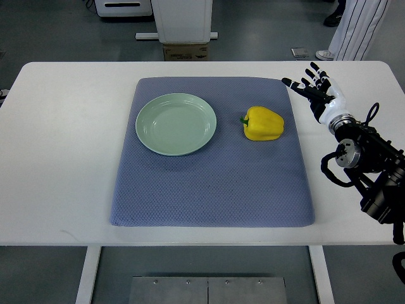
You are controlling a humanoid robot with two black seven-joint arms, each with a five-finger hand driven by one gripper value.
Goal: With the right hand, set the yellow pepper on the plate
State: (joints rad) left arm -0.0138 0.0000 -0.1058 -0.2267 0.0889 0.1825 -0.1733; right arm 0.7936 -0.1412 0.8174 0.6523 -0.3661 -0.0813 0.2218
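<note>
A yellow pepper (263, 123) with a green stem lies on its side on the blue-grey mat (209, 183), right of centre. A pale green plate (176, 123) rests on the mat's left part and holds nothing. My right hand (313, 88) hovers over the mat's upper right corner, up and to the right of the pepper, apart from it. Its fingers (302, 86) are spread and hold nothing. The right arm (370, 164) comes in from the right edge. No left arm shows.
The white table (57, 158) carries only the mat. Beyond its far edge stand a white pedestal base (183, 22) and a cardboard box (186, 52). A person's striped trouser leg (357, 28) and shoe show at the top right.
</note>
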